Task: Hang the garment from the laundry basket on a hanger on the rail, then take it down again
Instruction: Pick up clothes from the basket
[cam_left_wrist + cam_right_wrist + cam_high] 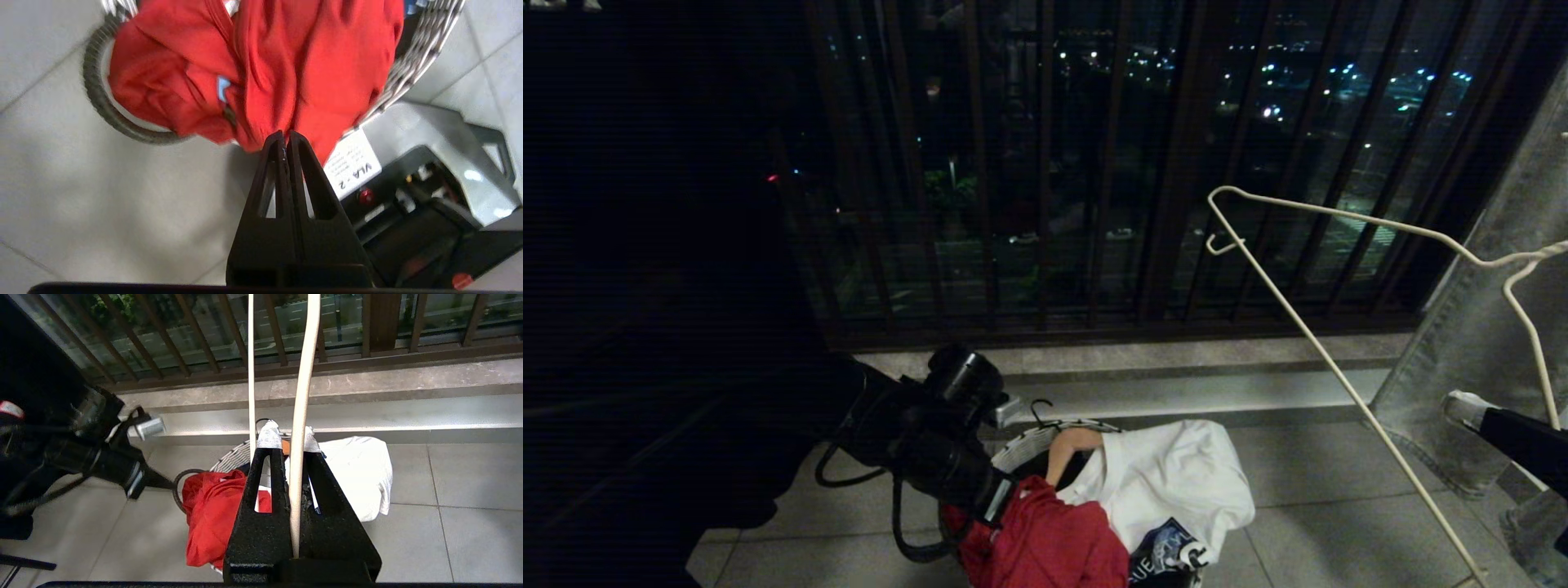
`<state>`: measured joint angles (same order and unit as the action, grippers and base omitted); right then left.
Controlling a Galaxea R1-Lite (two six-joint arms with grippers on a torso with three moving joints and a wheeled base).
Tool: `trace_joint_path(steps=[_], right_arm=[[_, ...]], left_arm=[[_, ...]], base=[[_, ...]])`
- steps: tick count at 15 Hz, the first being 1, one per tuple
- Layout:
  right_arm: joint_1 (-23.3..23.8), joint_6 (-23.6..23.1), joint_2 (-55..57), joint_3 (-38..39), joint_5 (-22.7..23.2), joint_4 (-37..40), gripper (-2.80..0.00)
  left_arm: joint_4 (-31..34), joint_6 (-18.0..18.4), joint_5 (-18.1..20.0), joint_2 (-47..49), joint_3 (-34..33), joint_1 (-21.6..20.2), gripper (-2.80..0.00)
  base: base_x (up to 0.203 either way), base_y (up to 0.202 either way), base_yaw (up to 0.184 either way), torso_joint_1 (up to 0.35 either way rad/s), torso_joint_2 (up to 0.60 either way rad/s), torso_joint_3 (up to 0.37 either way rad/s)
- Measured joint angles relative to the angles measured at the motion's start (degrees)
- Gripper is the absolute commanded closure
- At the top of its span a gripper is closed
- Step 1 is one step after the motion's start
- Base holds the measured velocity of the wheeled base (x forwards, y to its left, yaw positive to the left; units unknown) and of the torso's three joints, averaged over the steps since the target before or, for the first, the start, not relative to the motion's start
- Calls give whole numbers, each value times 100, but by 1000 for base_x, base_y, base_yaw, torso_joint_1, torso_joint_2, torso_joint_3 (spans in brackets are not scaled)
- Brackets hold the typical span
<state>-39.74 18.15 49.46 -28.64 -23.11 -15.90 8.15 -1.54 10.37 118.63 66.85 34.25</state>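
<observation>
From my head, my left tool (992,506) reaches the garment (1045,543) in the laundry basket (1033,441), left of the hanger (1339,376). My left wrist shows fingers (282,151) pinched on red cloth. My right wrist shows my right tool (288,437) clamping the hanger's wire.

The grey tiled floor (1339,506) carries the laundry basket (1021,449).

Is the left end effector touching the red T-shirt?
Touching. The left wrist view shows the left end effector shut, its tips pinching a fold of the red T-shirt above the white woven basket.
</observation>
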Motion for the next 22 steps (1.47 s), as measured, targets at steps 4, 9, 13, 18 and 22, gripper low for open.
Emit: trace_joint_path(steps=[4, 9, 13, 18, 22], right_arm=[[-6, 4, 1, 11, 2, 0, 0], [0, 24, 119, 45, 2, 0, 0], [5, -85, 183, 171, -10, -204, 0], [5, -123, 152, 234, -15, -226, 0], [5, -127, 97, 215, -20, -227, 0]], left_arm=[[-3, 45, 63, -24, -20, -123, 0], [-326, 904, 180, 502, 225, -466, -280], [-477, 960, 730, 840, 495, -628, -280], [-474, 914, 834, 1005, 520, -500, -280], [-474, 903, 798, 1139, 589, -307, -280]], base=[[0, 0, 0, 0, 0, 0], [0, 0, 0, 0, 0, 0], [0, 0, 0, 0, 0, 0], [0, 0, 0, 0, 0, 0], [0, 0, 0, 0, 0, 0]])
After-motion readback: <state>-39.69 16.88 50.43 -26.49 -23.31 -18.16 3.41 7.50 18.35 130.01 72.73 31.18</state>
